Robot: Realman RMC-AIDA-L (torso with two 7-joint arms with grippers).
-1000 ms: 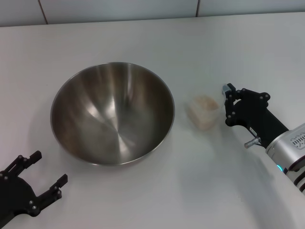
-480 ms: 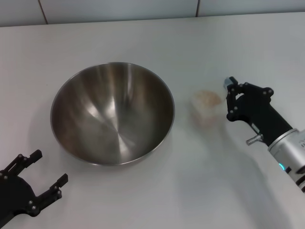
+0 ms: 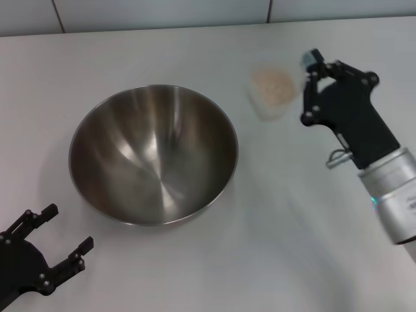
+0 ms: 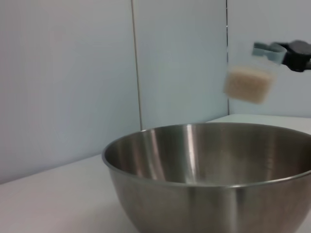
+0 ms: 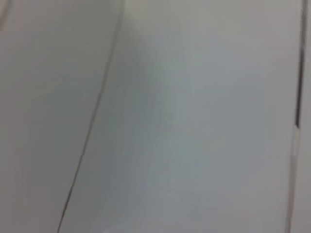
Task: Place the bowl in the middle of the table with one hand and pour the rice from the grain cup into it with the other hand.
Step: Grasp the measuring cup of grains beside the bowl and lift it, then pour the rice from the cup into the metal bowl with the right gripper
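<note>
The steel bowl (image 3: pixel 153 153) stands empty on the white table (image 3: pixel 273 247), left of centre; it also fills the lower part of the left wrist view (image 4: pixel 209 174). My right gripper (image 3: pixel 304 88) is shut on the grain cup (image 3: pixel 273 91) and holds it in the air, to the right of and beyond the bowl. The cup is roughly upright with the rice (image 3: pixel 273 82) in it. In the left wrist view the cup (image 4: pixel 249 82) hangs above the bowl's far rim. My left gripper (image 3: pixel 67 229) is open and empty at the table's near left, short of the bowl.
A tiled wall (image 3: pixel 162 13) runs along the table's far edge. The right wrist view shows only blurred pale wall (image 5: pixel 155 116).
My right gripper has lifted the grain cup off the table, and the cup is still roughly upright. The bowl and the left gripper have not moved.
</note>
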